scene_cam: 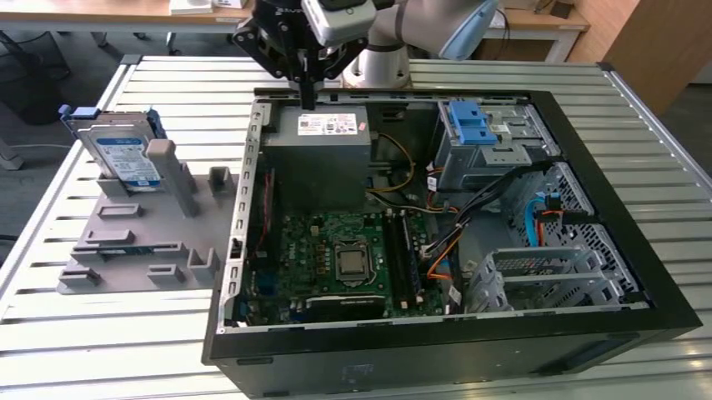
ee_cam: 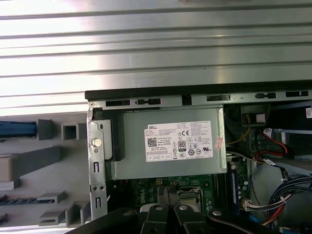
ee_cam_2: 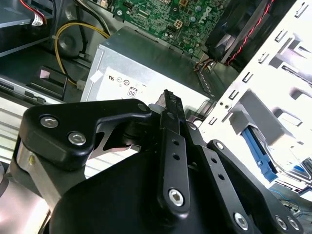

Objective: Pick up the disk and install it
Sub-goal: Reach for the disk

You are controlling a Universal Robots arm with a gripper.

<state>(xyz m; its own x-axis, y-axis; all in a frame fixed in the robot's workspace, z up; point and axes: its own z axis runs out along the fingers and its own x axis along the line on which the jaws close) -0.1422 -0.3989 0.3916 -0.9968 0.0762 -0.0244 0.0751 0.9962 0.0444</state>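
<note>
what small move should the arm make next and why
Probably shift toward the exterior view's left, toward the disk: the gripper hangs empty over the grey power supply, while the disk stands upright in the grey holder, not yet picked.

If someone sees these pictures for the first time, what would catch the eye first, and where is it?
The open black computer case dominates the middle of the exterior view, its green motherboard bare inside. The gripper hangs empty over the grey power supply at the case's far end in that view. The disk stands upright in a grey holder at the exterior view's left, outside the case.
</note>
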